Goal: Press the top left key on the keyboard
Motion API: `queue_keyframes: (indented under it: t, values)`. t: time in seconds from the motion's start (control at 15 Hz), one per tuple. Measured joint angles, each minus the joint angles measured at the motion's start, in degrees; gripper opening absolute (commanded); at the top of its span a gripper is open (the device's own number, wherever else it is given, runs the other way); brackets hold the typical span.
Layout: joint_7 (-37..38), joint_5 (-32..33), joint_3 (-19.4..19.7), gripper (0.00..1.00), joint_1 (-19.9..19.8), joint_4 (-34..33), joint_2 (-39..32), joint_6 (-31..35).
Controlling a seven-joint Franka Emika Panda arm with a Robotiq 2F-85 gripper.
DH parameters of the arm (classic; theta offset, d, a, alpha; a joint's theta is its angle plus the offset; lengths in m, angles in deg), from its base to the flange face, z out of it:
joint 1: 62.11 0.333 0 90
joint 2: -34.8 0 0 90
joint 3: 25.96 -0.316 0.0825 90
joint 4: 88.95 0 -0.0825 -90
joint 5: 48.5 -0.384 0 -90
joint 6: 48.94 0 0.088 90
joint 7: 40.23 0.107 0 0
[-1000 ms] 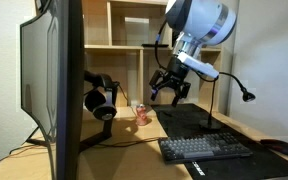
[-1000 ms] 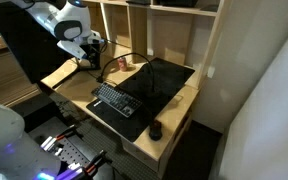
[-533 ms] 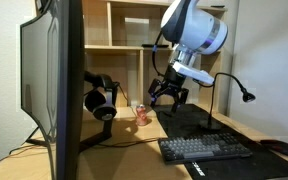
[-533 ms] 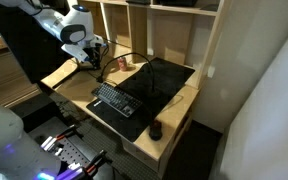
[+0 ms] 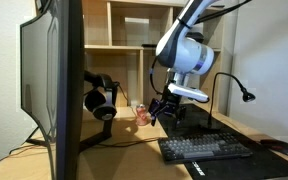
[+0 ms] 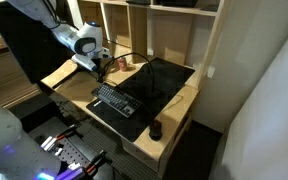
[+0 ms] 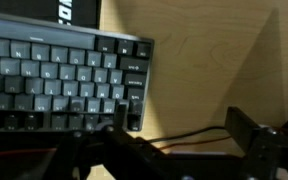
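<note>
The wooden desk carries a big dark monitor and a wide black desk mat. The Panda arm reaches down over bare wood beside the mat, near a shelf unit.

The keyboard lies along the front edge of the mat, seen in both exterior views, with a small dark mouse well apart past its other end.

The gripper hovers above the desk just off the keyboard's end, close to a small red can. It touches nothing. In the wrist view the jaws stand wide apart and hold nothing. Only bare wood and a thin cable show between them, while the keyboard's end keys sit off to one side.

The press looks not yet made: no part of the gripper rests on a keycap. What seems left is to come over the corner key, lower one fingertip onto it alone, then lift off.
</note>
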State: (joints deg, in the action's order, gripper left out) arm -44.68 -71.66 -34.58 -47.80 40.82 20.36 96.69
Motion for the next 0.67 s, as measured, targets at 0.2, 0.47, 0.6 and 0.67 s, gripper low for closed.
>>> queue_keyframes:
  t: [0.2,0.47,0.6,0.67]
  values:
    - [1.4,0.5,-1.1,1.0,-0.1,-4.0,-4.8,3.9]
    - [2.2,0.9,-1.6,1.0,-0.1,-6.2,-7.0,5.1]
    - [2.6,1.6,-1.7,1.0,-0.2,-6.2,-7.1,5.1]
    - [3.2,2.2,-1.8,1.0,-0.2,-6.2,-7.2,5.3]
